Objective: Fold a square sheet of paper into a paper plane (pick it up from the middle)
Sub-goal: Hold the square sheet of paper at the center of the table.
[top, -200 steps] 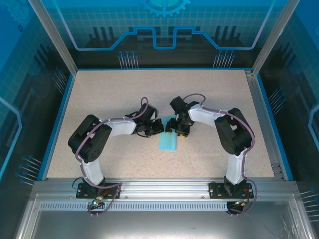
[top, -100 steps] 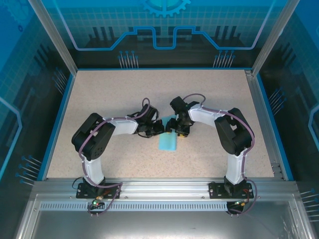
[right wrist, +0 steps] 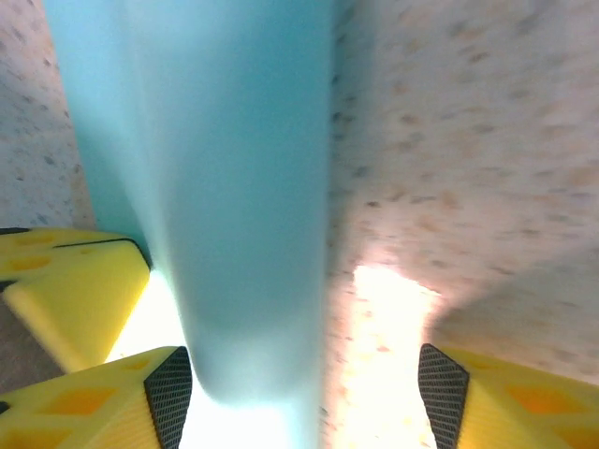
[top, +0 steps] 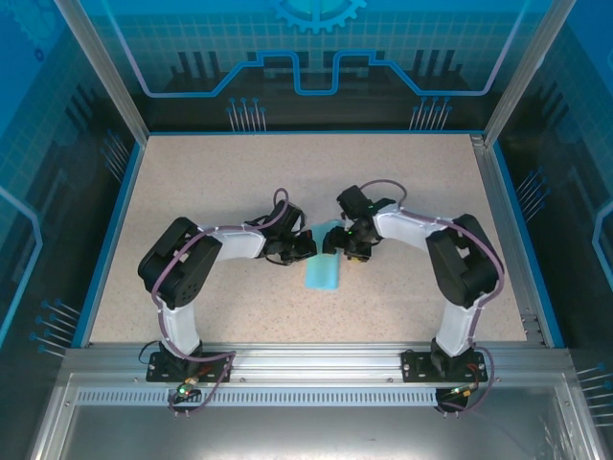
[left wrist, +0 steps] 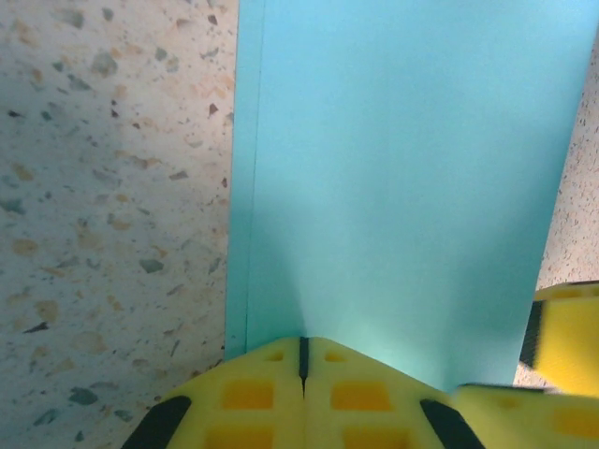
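Blue paper (top: pixel 323 274) lies between left pincer (top: pixel 309 247), right pincer (top: pixel 337 251).

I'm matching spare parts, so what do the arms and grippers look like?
The left arm and right arm have white shells, bulky black joints and thin purple cables looping alongside. The left gripper and right gripper have yellow fingers with square recesses and black cross-hatched patches.

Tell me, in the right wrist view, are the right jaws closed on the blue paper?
No: the right jaws stand wide apart, with the blue paper beside one yellow finger and bare table between it and the other.
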Motion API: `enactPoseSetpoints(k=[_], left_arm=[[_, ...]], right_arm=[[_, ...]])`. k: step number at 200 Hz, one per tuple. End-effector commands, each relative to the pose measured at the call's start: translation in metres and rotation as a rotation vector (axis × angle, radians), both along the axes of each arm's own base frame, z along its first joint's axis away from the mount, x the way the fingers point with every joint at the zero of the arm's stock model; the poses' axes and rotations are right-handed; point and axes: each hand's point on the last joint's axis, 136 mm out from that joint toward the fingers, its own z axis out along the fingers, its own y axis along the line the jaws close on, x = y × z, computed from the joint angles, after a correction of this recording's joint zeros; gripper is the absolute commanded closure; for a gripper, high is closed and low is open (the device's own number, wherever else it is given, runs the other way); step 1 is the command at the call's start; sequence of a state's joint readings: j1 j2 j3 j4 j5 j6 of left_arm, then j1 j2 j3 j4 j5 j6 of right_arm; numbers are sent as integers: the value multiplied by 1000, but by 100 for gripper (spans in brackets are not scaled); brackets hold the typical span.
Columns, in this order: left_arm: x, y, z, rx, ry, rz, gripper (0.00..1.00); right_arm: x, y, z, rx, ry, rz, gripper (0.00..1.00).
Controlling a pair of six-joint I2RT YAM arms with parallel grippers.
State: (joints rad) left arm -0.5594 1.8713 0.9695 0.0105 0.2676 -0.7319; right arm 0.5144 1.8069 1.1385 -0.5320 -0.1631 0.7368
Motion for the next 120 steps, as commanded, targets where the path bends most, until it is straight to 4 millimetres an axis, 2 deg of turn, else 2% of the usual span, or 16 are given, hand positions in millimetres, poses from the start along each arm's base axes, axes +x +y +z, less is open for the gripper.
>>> enactPoseSetpoints(k=[1,15,29,49,68,83,120], left_arm=[[-14,7,-21,49,52,-8,100],[-13,7,-21,50,50,-9,100],[-13,6,-20,49,48,-9,100],[-13,6,-22,52,50,-11,100],[-14,7,-23,56,54,-15,100],[-14,7,-23,58,55,-14,100],[-14,7,-24,55,55,-14,100]], right_arm=[[22,-11,47,142,-160,-4,33],[24,-6,64,264,-209,15,47],[21,6,71,357,-205,56,66],[12,29,65,398,-172,115,84],[6,45,50,405,-139,147,100],[5,49,38,397,-118,149,100],[3,39,11,351,-82,127,100]])
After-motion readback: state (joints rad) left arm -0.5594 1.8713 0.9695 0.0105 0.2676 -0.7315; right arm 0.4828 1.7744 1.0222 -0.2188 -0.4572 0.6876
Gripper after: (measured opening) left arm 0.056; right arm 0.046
